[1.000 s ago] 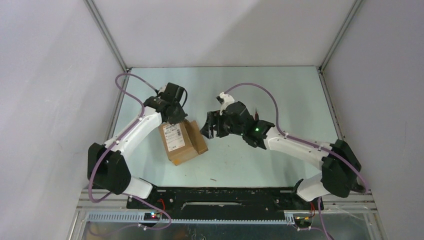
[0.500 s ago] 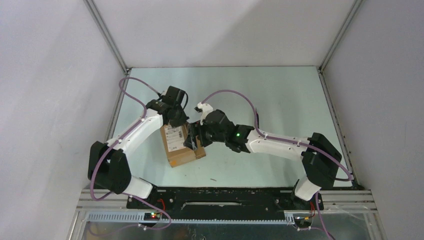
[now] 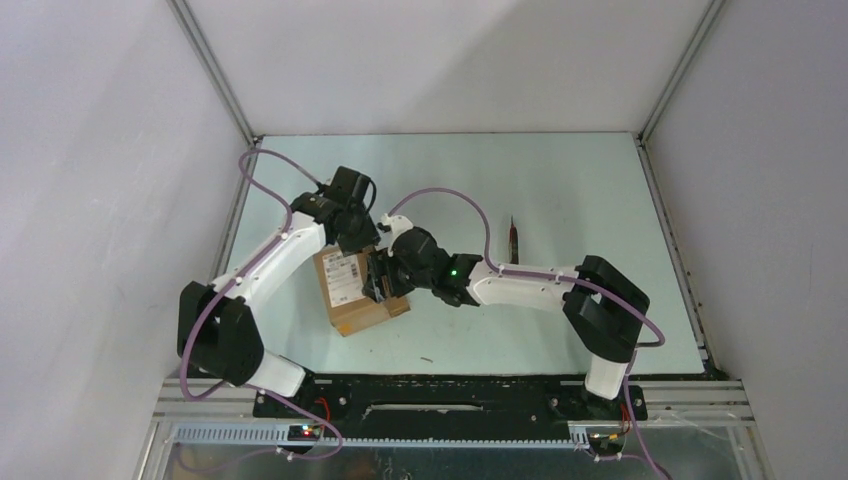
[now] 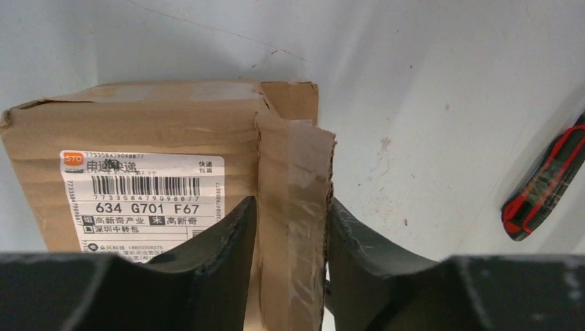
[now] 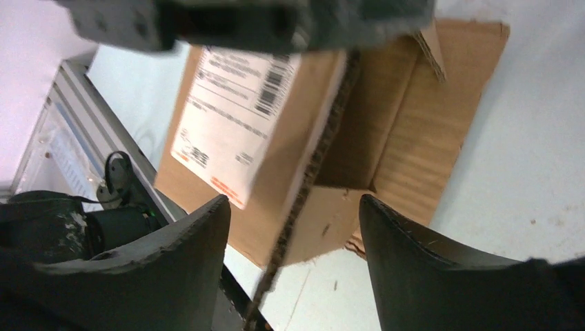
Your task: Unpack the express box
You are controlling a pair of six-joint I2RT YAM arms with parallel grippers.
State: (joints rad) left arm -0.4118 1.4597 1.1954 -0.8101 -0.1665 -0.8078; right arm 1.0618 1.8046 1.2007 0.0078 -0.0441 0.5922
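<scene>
the right gripper has slid further left onto the express box, left of centre on the table. the left gripper is opening around its taped flap; the right gapes wide astride a flap edge, utility knife well off right.
</scene>
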